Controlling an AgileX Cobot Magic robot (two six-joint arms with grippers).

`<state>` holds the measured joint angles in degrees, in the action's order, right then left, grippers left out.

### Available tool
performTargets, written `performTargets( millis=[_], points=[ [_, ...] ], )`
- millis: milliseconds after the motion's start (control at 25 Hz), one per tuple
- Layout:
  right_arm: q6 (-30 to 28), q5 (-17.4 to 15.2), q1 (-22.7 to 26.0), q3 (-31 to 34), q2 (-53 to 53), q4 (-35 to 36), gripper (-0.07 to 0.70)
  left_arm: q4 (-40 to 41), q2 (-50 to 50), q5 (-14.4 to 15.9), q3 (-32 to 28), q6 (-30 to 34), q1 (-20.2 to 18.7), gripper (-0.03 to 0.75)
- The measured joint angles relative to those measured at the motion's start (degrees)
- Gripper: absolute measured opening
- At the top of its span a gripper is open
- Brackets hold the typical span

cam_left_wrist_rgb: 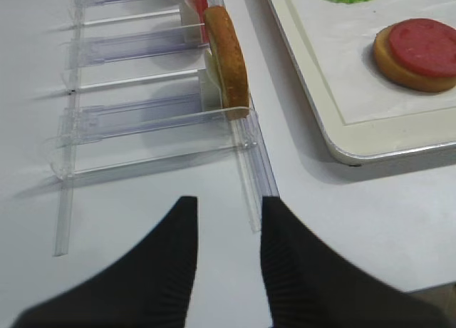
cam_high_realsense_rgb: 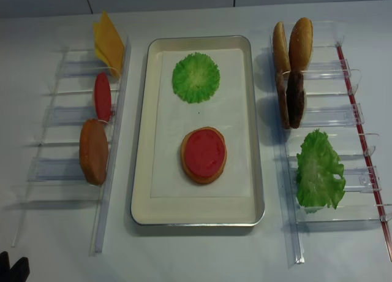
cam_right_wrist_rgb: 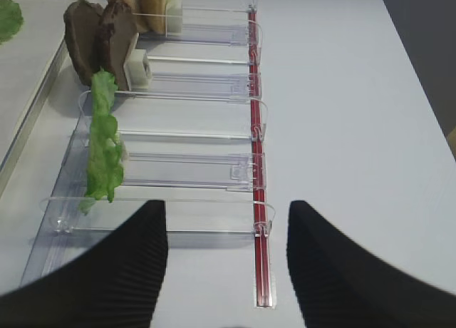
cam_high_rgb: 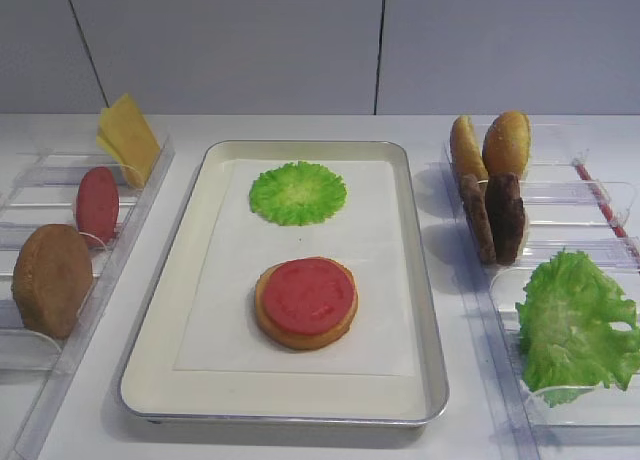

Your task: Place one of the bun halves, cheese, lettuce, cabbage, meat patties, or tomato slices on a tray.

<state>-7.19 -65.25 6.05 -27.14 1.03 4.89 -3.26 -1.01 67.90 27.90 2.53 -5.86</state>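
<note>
On the cream tray (cam_high_rgb: 160, 370) lies a bun half (cam_high_rgb: 300, 336) with a tomato slice (cam_high_rgb: 308, 294) on top, and behind it a round green cabbage disc (cam_high_rgb: 297, 192). The left rack holds cheese (cam_high_rgb: 127, 135), a tomato slice (cam_high_rgb: 97, 204) and a bun half (cam_high_rgb: 52, 280). The right rack holds two bun halves (cam_high_rgb: 490, 145), two meat patties (cam_high_rgb: 495, 218) and lettuce (cam_high_rgb: 575, 325). My left gripper (cam_left_wrist_rgb: 228, 203) hangs open and empty over the table near the left rack's front end. My right gripper (cam_right_wrist_rgb: 226, 207) stands part open, empty, before the right rack.
Clear plastic racks (cam_high_realsense_rgb: 67, 116) (cam_high_realsense_rgb: 331, 116) flank the tray, each with food in its slots. A red strip (cam_right_wrist_rgb: 255, 150) runs along the right rack's outer side. White table (cam_high_realsense_rgb: 196, 257) lies in front of the tray. A grey wall (cam_high_rgb: 320, 40) stands behind.
</note>
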Motion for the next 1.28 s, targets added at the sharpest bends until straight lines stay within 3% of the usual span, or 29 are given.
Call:
performTargets(
  millis=[1280],
  points=[
    [0.00, 0.00, 0.00, 0.00, 0.00, 0.00, 0.393, 0.05, 0.00, 0.00, -0.15, 0.00, 0.00, 0.206]
  ],
)
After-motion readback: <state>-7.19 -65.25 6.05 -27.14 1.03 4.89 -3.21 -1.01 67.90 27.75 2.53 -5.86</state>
